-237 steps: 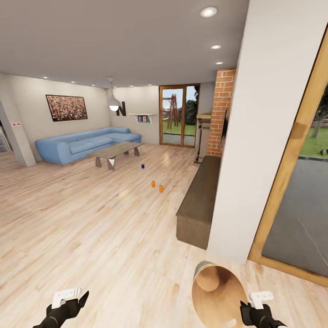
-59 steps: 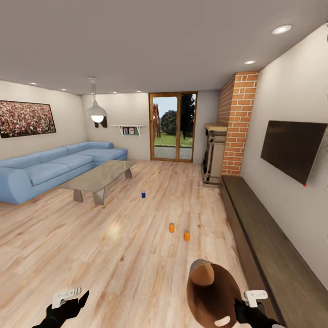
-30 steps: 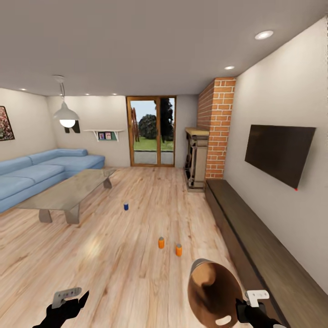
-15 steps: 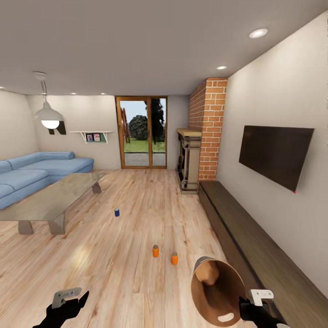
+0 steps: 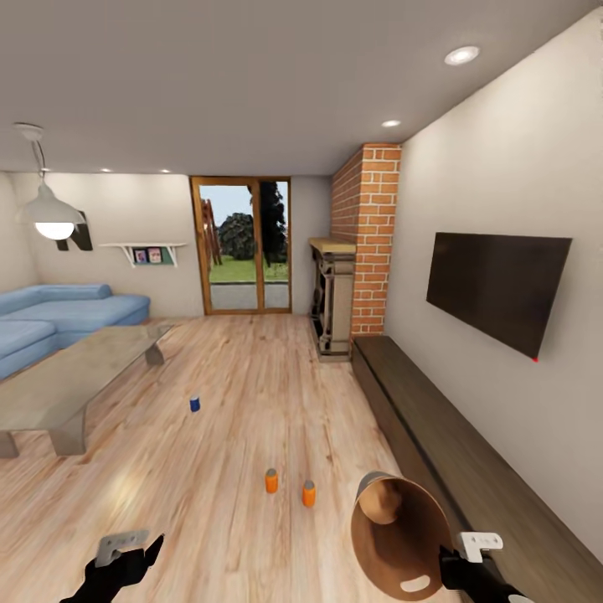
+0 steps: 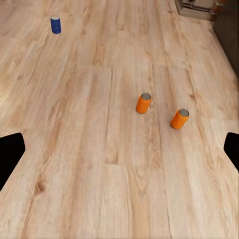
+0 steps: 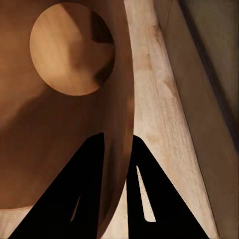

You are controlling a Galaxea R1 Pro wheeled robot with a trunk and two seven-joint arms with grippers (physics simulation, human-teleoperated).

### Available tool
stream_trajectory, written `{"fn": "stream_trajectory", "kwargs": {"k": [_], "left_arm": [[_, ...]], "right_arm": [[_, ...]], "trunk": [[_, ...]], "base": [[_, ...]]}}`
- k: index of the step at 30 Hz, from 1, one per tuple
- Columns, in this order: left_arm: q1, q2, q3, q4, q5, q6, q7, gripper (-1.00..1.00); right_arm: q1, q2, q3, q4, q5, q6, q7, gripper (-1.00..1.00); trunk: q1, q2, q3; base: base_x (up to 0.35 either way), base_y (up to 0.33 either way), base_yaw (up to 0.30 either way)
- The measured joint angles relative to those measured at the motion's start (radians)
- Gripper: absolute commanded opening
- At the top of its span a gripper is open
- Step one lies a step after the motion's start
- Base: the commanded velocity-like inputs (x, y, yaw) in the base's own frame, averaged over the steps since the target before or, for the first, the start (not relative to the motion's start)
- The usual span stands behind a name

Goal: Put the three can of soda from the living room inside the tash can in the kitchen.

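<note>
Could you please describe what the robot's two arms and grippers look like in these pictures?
In the head view, both arms end in matte black, angular wrist housings. The left wrist has a small pale grey block with tiny coloured marks on top; the right wrist has a similar white block. The wrist views show the jaws as flat, tapered black fingers, the right pair with narrow slots. No cables or sleeves are visible.

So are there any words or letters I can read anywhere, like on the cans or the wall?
Dark letter on the far wall: half hidden by the lamp, cannot be read.
Orange cans and blue can: no print can be made out.
Small pictures on the shelf: too small and blurred to read.
TV: blank.
</note>
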State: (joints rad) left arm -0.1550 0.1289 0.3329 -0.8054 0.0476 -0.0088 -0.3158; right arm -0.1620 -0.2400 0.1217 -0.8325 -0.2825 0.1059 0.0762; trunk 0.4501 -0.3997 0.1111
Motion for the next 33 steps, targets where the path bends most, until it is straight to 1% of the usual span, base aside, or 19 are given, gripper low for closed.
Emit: {"fn": "stream_trajectory", "kwargs": {"k": [19, 23, 28, 33], "left_arm": [[0.0, 0.0, 0.0, 0.0, 0.0, 0.004, 0.0, 1.0], [0.0, 0.0, 0.0, 0.006, 0.0, 0.006, -0.001, 1.0], [0.0, 0.0, 0.0, 0.077, 0.005, 0.006, -0.001, 1.0], [0.0, 0.0, 0.0, 0.093, 0.007, 0.006, 0.0, 1.0]], "right_arm": [[0.0, 0.001, 0.0, 0.0, 0.003, 0.0, 0.0, -1.0], [0.0, 0.001, 0.0, 0.0, 0.004, 0.0, 0.0, -1.0], [0.0, 0.001, 0.001, 0.0, 0.001, 0.0, 0.0, -1.0], [0.0, 0.001, 0.001, 0.0, 0.001, 0.0, 0.0, -1.0]], "trunk": [[0.0, 0.0, 0.007], [0.0, 0.0, 0.008], [0.0, 0.0, 0.01], [0.0, 0.0, 0.013]], "base": [[0.323, 0.005, -0.102], [0.292, 0.152, -0.087], [0.214, 0.248, -0.122], [0.147, 0.289, -0.196]]}}
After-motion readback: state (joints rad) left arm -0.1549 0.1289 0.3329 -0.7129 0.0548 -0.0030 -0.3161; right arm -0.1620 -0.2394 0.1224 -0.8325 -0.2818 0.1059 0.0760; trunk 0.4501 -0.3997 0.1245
